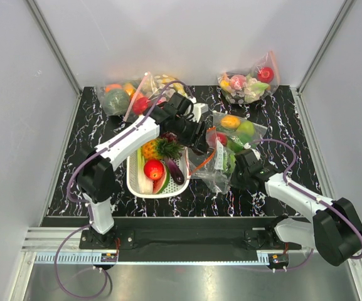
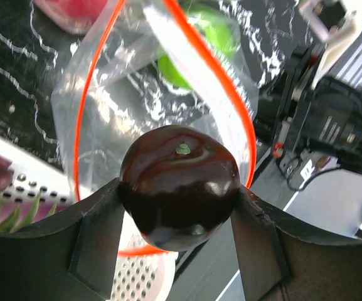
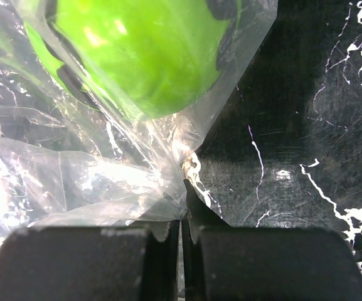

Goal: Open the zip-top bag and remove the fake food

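Zip-top bag (image 3: 105, 182) sits pinched in closed right claw (image 3: 182, 227), left claw (image 2: 178, 216) clasping red fruit (image 2: 179, 182) just beside it.

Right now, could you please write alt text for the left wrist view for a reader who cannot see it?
The left gripper holds a dark red fruit between its black fingers, in front of the open bag and its orange-red zip strip. A green fruit lies in the bag; a white perforated basket shows at lower left.
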Robot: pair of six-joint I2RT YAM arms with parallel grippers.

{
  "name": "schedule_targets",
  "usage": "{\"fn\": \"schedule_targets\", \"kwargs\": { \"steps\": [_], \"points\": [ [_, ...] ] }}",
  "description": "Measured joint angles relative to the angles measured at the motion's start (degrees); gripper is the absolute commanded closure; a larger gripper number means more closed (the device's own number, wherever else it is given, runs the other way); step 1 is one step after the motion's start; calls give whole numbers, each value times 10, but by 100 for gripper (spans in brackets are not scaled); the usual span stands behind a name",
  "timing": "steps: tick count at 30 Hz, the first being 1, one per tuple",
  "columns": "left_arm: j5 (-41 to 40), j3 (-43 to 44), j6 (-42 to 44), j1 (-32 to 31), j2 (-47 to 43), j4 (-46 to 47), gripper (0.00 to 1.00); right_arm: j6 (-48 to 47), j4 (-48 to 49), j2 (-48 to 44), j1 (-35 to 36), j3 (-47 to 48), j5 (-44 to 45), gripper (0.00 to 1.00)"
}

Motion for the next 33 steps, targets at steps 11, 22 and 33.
{"fn": "schedule_targets", "kwargs": {
  "steps": [11, 22, 33],
  "points": [
    [-51, -61, 18, 82, -146, -28, 35, 2, -12, -11, 0, -3, 10, 100],
    [-130, -141, 10, 158, -216, -17, 35, 2, -12, -7, 0, -3, 10, 100],
    [-170, -161, 7, 248, -148, 21, 35, 2, -12, -7, 0, -3, 9, 100]
  ]
}}
